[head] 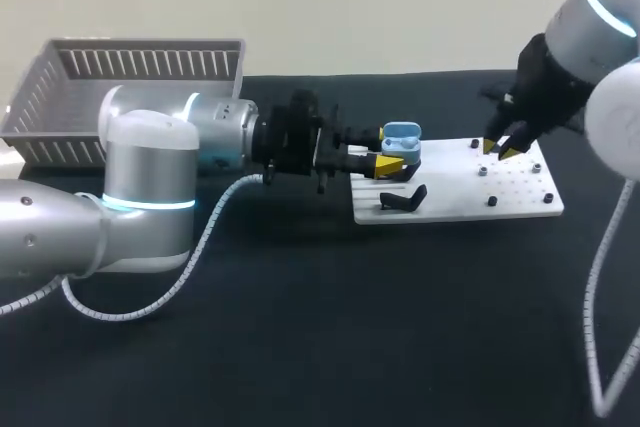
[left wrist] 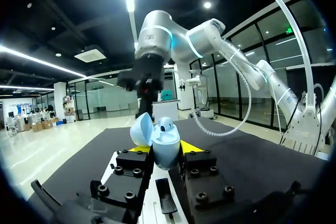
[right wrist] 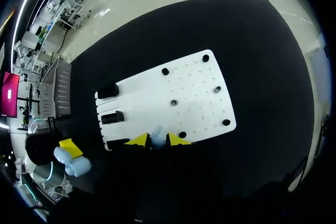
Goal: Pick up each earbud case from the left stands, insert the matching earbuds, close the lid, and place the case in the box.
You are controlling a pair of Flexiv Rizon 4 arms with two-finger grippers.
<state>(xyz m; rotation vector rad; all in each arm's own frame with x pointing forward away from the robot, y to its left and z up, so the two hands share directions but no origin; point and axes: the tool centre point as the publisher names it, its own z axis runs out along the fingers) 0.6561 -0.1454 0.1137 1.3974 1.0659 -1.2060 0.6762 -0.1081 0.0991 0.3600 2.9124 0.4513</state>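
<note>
My left gripper (head: 390, 162) is shut on a light blue earbud case (head: 402, 137) and holds it upright over the left end of the white board (head: 470, 197). The case's lid stands open, and one earbud (left wrist: 165, 126) sits inside the case (left wrist: 165, 148), between the left gripper's (left wrist: 167, 151) yellow tips. My right gripper (head: 500, 150) hangs above the board's right part. In the right wrist view a small pale earbud (right wrist: 156, 137) is pinched between the right gripper's (right wrist: 157, 139) tips, above the board's (right wrist: 173, 98) edge. The case (right wrist: 73, 163) shows off to one side there.
A grey slatted basket (head: 130, 87) stands at the back left of the black table. Black stands (head: 405, 197) sit on the board's left part, and small black pegs (head: 492, 201) dot its right part. The left arm's white cable (head: 200, 247) loops over the table.
</note>
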